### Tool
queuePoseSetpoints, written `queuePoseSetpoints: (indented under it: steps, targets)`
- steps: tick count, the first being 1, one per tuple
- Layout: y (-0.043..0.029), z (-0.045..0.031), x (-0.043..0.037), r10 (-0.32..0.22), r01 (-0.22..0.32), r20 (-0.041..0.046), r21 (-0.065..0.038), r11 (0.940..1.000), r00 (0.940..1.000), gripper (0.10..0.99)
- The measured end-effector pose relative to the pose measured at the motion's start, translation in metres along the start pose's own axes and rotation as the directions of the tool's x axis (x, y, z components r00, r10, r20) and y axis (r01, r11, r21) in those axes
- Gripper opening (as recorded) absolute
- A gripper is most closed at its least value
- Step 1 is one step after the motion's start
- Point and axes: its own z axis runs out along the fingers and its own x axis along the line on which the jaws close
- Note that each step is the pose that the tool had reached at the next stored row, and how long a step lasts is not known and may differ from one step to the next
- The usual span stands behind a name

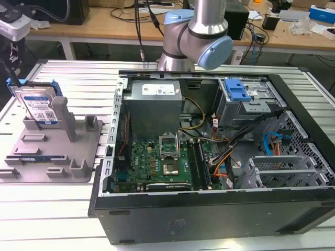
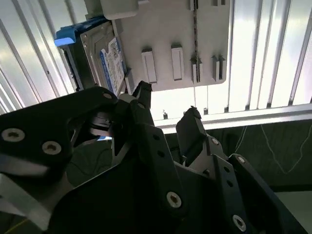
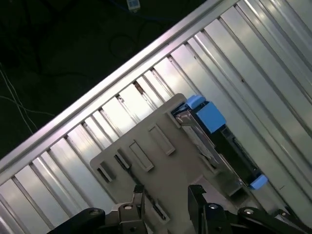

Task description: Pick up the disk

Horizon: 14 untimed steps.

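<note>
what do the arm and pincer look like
The arm is silver-grey metal tubing with pale blue caps on its joints. The pincer is matte black, with two angular fingers on bolted link plates dotted with silver screw heads.

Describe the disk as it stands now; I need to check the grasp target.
The disk is a flat silver metal drive with a white-and-blue label and a blue plastic bracket along its edges. It stands on edge in the grey holder tray at the exterior view's left, beside an upright post.
</note>
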Motion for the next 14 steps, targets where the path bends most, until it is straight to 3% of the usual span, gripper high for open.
queuePoseSetpoints:
  steps: [2,3,6,10,14]
  targets:
    - [0.0000,0.0000,0.0000,-0.045,0.045,-0.0017,0.000,0.9990,0.9990,0.498]
    - [0.0000,0.0000,0.0000,-0.060,0.060,-0.0023,0.000,0.9982,0.9982,0.557]
    - [0.0000,0.0001,-0.0001,-0.109,0.109,-0.0060,0.001,0.9940,0.9940,0.557]
    - [0.0000,0.0000,0.0000,-0.183,0.183,-0.0098,0.001,0.9831,0.9830,0.557]
    - [0.0000,0.0001,0.0000,-0.308,0.308,-0.0138,0.002,0.9514,0.9513,0.557]
